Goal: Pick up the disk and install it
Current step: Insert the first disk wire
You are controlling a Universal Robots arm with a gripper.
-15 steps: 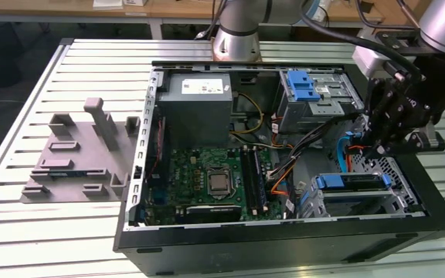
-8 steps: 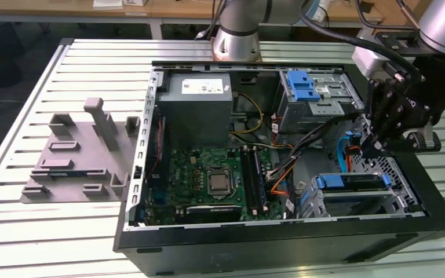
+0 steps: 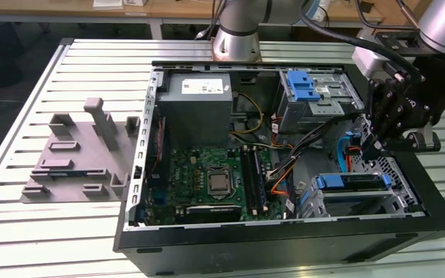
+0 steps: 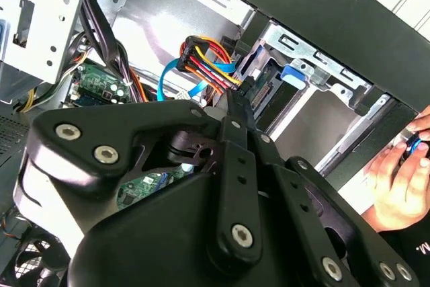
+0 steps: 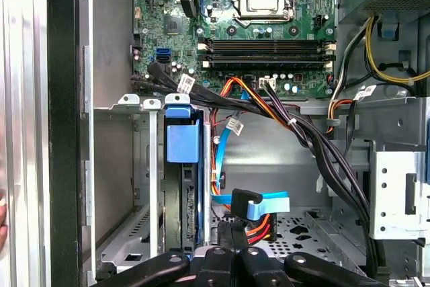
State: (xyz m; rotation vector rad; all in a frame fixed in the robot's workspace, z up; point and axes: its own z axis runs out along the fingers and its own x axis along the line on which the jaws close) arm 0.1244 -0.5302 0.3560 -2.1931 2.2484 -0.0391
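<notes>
Slatted desk carried open case | disk stood on edge in its bay, just beside gripper | fingers pinched together, holding nothing.

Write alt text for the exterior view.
An open computer tower lies on a slatted table, the robot's gripper hanging over its drive bays near a blue-railed disk. A grey fixture block sits on the view's left.

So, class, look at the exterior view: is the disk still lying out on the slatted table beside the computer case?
No. The disk sits upright in the bay of the computer case, with the gripper just above it.
</notes>
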